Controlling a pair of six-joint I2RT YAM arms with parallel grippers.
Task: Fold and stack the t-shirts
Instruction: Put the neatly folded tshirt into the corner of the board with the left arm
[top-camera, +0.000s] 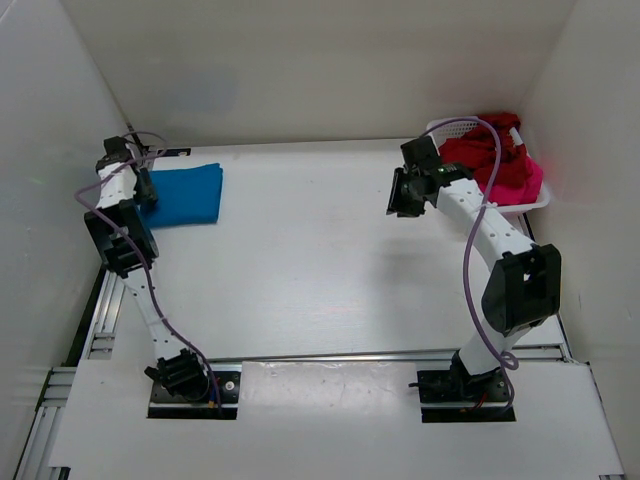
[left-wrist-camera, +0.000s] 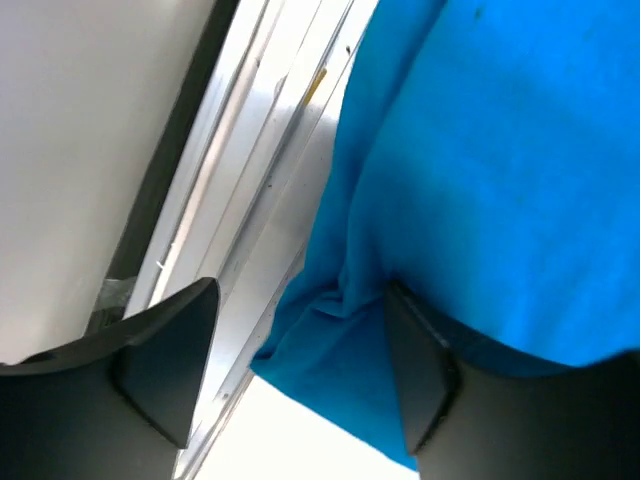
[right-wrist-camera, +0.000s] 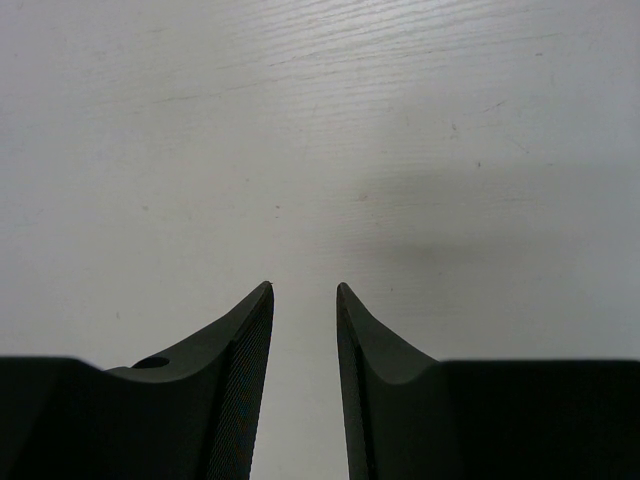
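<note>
The bright blue t-shirt (top-camera: 185, 193) lies folded flat at the far left of the table. My left gripper (top-camera: 147, 188) is at its left edge, jaws open. In the left wrist view the blue t-shirt (left-wrist-camera: 500, 150) fills the right side, and a loose corner of it hangs between the spread fingers (left-wrist-camera: 165, 370) of the left gripper (left-wrist-camera: 300, 300). The dark red t-shirt (top-camera: 478, 152) and the pink-magenta t-shirt (top-camera: 522, 180) sit bunched in the basket. My right gripper (top-camera: 405, 196) hovers over bare table left of the basket. The right gripper (right-wrist-camera: 304, 287) is open by a narrow gap and holds nothing.
The white mesh basket (top-camera: 531, 208) stands at the far right corner against the wall. White walls close in the table on the left, back and right. An aluminium rail (left-wrist-camera: 230, 190) runs along the table's left edge beside the blue shirt.
</note>
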